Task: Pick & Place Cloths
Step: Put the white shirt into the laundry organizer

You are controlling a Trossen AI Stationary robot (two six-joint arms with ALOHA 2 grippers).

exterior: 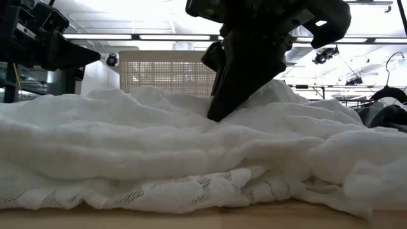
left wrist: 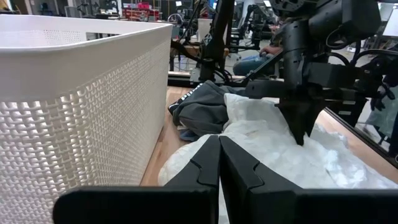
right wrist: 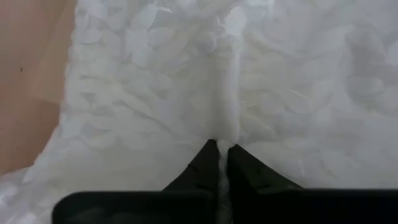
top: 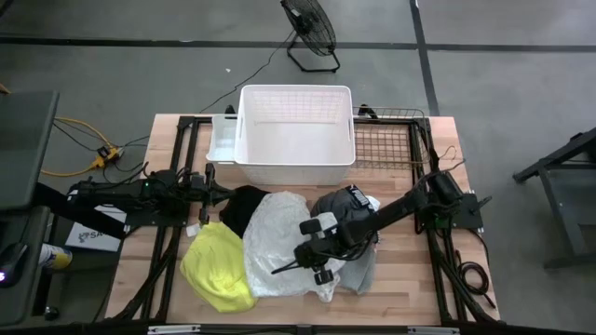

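From above, the right gripper [top: 279, 268] is down on the white cloth [top: 270, 237], yellow cloth [top: 216, 263] just beside. Low view: its fingers dig into the white folds. Right wrist: pinched on a fabric ridge. Left gripper [left wrist: 219, 155] is closed, empty, by the basket [left wrist: 81, 93].

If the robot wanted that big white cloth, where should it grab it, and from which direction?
From straight above, on a raised fold near the middle of the white cloth. It lies flat and crumpled on the table, so its ridges give the fingers something to pinch. The right gripper is doing just that: shut on a pinched-up ridge.
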